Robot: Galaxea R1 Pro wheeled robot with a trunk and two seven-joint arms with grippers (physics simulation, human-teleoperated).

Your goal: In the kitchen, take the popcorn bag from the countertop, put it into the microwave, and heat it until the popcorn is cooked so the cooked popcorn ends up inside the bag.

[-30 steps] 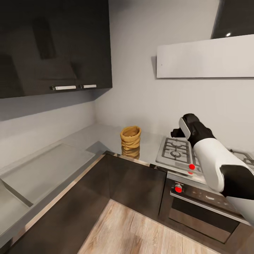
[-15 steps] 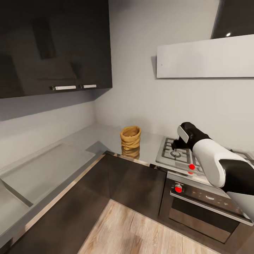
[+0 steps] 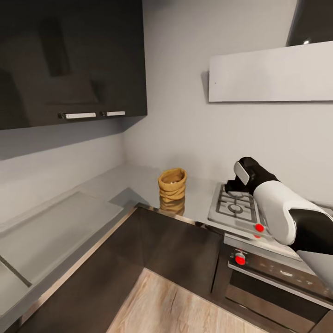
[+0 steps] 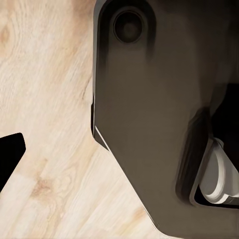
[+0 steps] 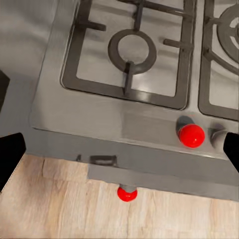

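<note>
Head view: the popcorn bag (image 3: 172, 184) stands upright on the countertop (image 3: 92, 203) in the inner corner of the L-shaped run, near the back wall, with bare grey worktop on all sides of it and its reflection on the glossy surface in front. The worktop's front edge runs just before the bag, over dark cabinet fronts (image 3: 175, 245). Dark wall cabinets (image 3: 69, 60) hang above the left-hand run; the air directly over the bag is open up to the wall. The gas hob (image 3: 238, 208) adjoins the worktop on the bag's right, with the white hood (image 3: 270, 74) well above it. The right arm reaches over the hob's near-left burner; the right gripper (image 3: 232, 185) is at the arm's dark end, turned away, so how far its fingers are spread cannot be told. The bag is to the left of that gripper, apart from it, with a strip of bare worktop and the hob's left edge between. Left wrist view: wooden floor (image 4: 45, 124) and a dark part of the robot's own body (image 4: 159, 114); one dark finger tip (image 4: 10, 154) shows at the frame edge, its spread cannot be told, nothing visibly held. Right wrist view: looks down on the hob's grate (image 5: 129, 50), a red knob (image 5: 191, 135) at its front edge, a second red knob (image 5: 127, 193) below on the oven front, floor beyond. Dark finger tips (image 5: 10, 154) sit at opposite frame edges, spread wide with nothing between them.
</note>
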